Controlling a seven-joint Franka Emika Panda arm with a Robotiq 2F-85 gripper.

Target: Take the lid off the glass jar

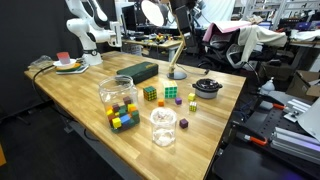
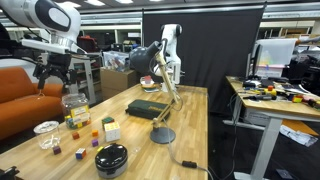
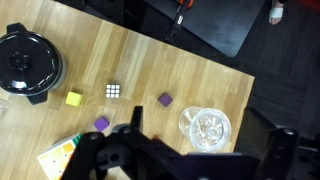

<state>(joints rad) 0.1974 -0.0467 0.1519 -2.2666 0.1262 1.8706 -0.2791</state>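
Pincer (image 3: 208, 132) spread above glass jar (image 3: 205, 125).

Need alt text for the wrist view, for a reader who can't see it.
Looking down on a wooden table, a small clear glass jar shows between the open dark fingers at the bottom edge. Elsewhere on the wood lie a purple cube, a second one, a yellow cube, a Rubik's cube and a black round dish.
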